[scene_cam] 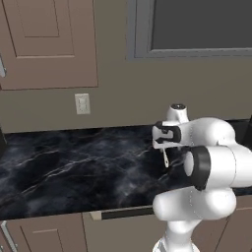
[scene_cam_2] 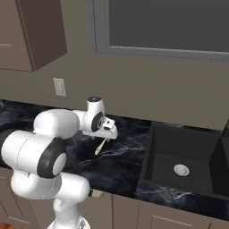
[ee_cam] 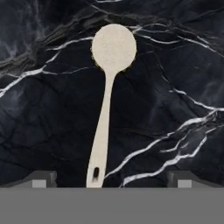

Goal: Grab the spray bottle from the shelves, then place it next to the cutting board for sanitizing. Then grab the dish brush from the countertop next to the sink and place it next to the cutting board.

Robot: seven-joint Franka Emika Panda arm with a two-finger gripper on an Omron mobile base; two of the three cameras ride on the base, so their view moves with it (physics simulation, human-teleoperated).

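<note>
Left base view: the tool hangs over the black surface, above the dish brush.
Right base view: brush lies left of the sink, which holds only its drain.
Hand view: fingers spread wide, gripping nothing; brush lies between them.

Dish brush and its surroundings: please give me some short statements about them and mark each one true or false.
1. The dish brush lies flat on the black countertop. True.
2. The pincer is shut on the brush handle. False: its fingertips stand wide apart, one on each side of the handle, and nothing is held.
3. The sink is to the right of the brush in the right base view. True.
4. The brush lies inside the sink. False: it lies on the countertop, left of the basin.
5. A wall outlet is on the wall above the countertop. True.
</note>
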